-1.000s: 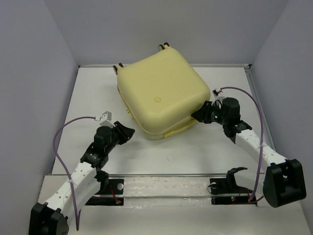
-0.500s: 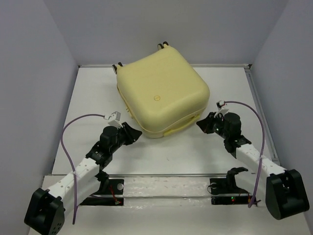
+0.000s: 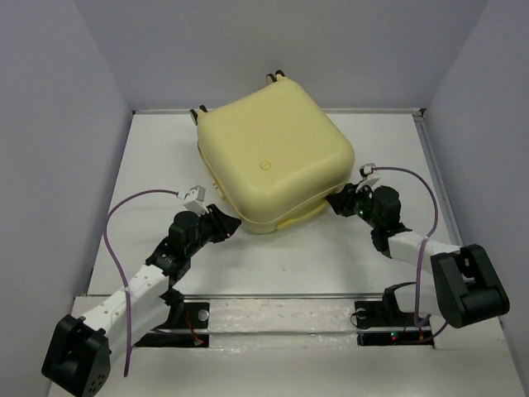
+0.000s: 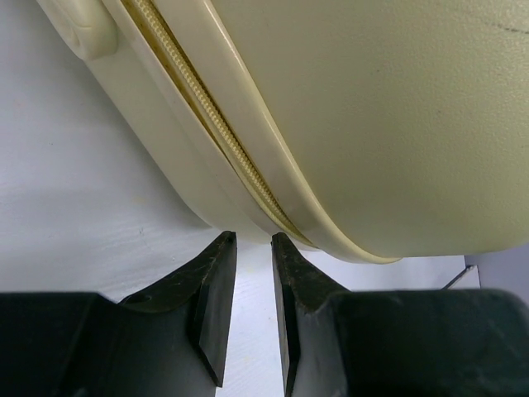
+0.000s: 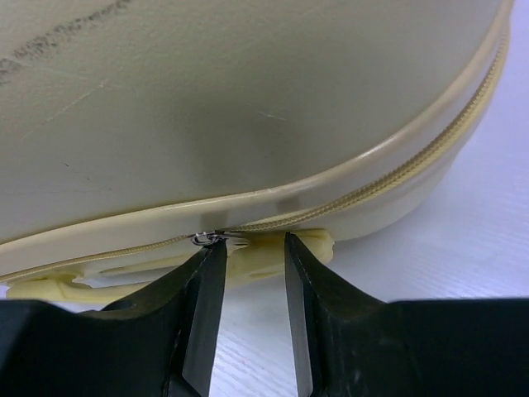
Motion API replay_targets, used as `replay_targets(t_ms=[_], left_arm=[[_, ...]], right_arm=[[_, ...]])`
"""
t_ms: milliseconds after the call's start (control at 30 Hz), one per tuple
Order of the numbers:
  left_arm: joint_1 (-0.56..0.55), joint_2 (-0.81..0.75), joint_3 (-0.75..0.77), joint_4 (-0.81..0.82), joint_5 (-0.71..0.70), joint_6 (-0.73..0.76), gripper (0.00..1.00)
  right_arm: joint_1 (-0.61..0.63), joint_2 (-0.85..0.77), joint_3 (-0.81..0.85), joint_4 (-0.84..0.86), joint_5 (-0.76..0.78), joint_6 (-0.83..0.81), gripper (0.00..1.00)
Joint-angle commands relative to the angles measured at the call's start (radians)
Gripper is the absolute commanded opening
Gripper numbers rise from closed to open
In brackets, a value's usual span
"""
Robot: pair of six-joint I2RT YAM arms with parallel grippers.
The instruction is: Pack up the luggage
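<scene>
The luggage (image 3: 273,161), a pale-yellow hard-shell suitcase, lies closed on the table in the top view, wheels (image 3: 277,78) at its far side. My left gripper (image 3: 227,225) is at its near-left corner. In the left wrist view the gripper (image 4: 254,240) has a narrow gap with nothing in it, just under the zipper seam (image 4: 223,141). My right gripper (image 3: 335,201) is at the suitcase's near-right edge. In the right wrist view it (image 5: 248,244) is open. A metal zipper pull (image 5: 207,239) sits at the left fingertip, and a pale-yellow handle (image 5: 310,242) lies just beyond the tips.
White table (image 3: 165,157) with grey walls on three sides. A metal rail (image 3: 281,295) runs along the near edge by the arm bases. Purple cables (image 3: 116,240) loop from both wrists.
My left gripper has moved right to the suitcase's near-left corner. My right arm has folded in, with the gripper staying at the suitcase's right edge near the zipper.
</scene>
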Motion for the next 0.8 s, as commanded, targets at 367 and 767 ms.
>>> replay_targets(t_ms=[367,767], left_arm=[[-0.003,-0.004,0.007,0.047,-0.025,0.022,0.35],[-0.005,-0.012,0.005,0.042,-0.032,0.025,0.35]], right_arm=[[-0.004,0.031,-0.059,0.556,-0.108,0.045,0.11],[-0.004,-0.328,-0.051,-0.219,-0.060,0.083,0.07]])
